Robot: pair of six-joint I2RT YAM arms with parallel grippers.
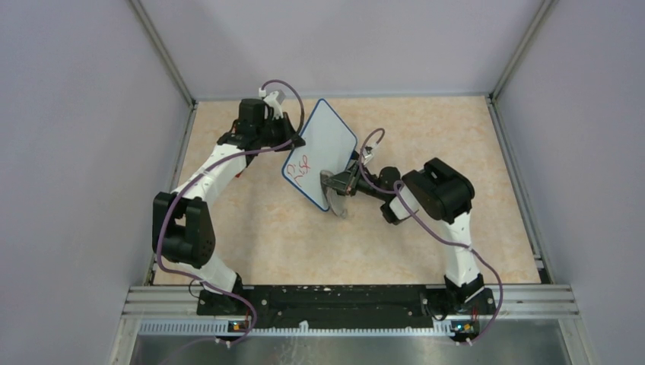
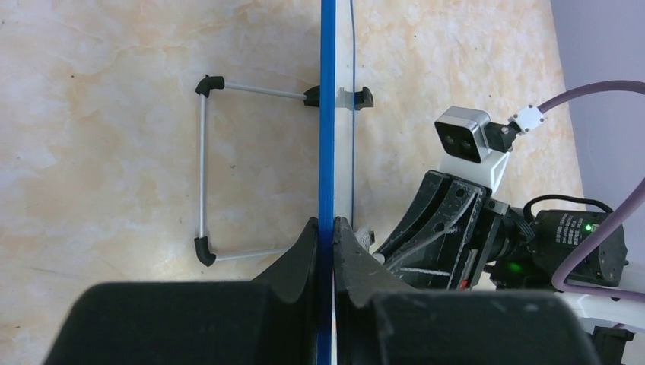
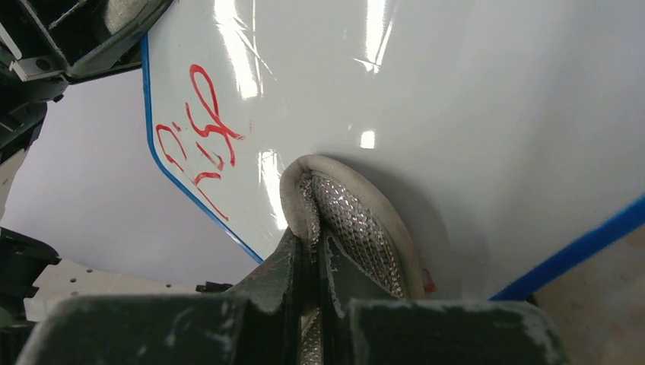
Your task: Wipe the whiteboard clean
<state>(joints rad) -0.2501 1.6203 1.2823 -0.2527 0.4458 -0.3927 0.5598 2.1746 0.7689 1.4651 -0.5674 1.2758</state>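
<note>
Now the left gripper (image 2: 328,226) pinches the blue edge of the whiteboard (image 1: 323,144) and holds it up on its side, near the back middle of the table (image 1: 258,236). The right gripper (image 3: 313,247) is squeezed tight on a cloth pad (image 3: 357,220), and the pad touches the white face. The red writing (image 3: 199,125) sits off to one side, not wiped yet. To do this well, I think the pad must push flat and slide over the red marks, and the left gripper must hold the board steady.
</note>
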